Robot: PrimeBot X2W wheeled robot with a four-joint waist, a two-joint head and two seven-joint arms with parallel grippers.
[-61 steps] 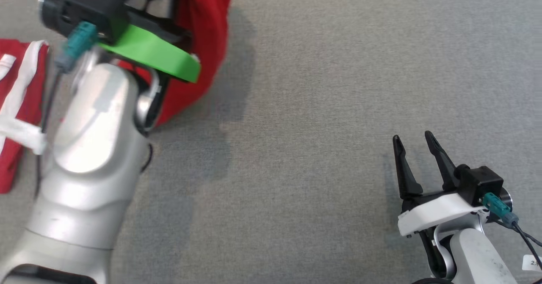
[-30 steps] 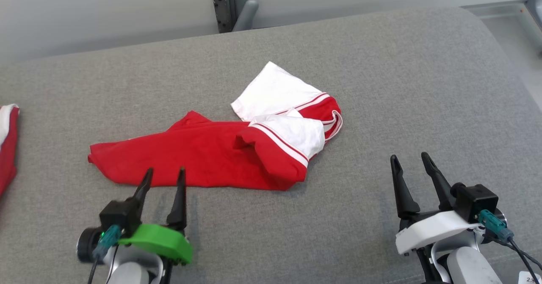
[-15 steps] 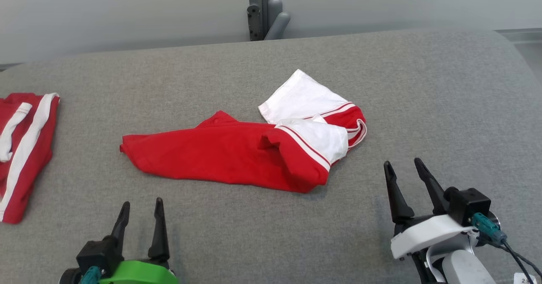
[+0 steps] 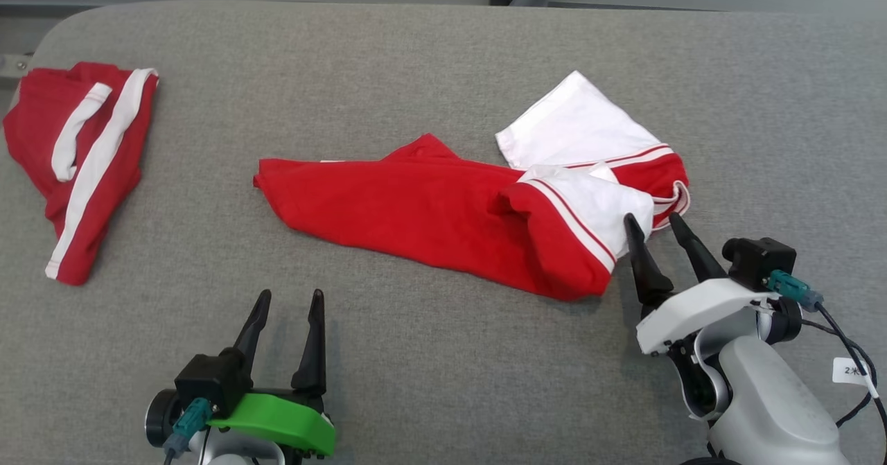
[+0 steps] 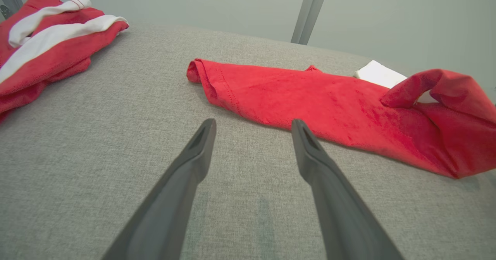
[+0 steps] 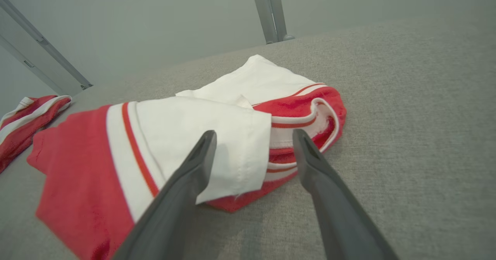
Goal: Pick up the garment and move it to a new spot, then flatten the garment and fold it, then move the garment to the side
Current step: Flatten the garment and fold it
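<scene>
- Head view: red-and-white shirt (image 4: 429, 208) lies crumpled mid-way across the grey padded table (image 4: 443, 382). Its long axis runs L–R, with the white sleeves at the R end. R gripper (image 4: 651, 218) has fingers spread, tips at the sleeve edge. L gripper (image 4: 290, 292), likewise spread, sits apart, short of the red hem. Second red garment (image 4: 76, 153) lies far L.
- L wrist view: hem end lies ahead and to the R of the fingers, w/ a clear gap.
- R wrist view: white sleeve (image 6: 186, 124) corner sits betw. the spread fingers; contact can't be told. R arm judged nearer for the flattening pull.
</scene>
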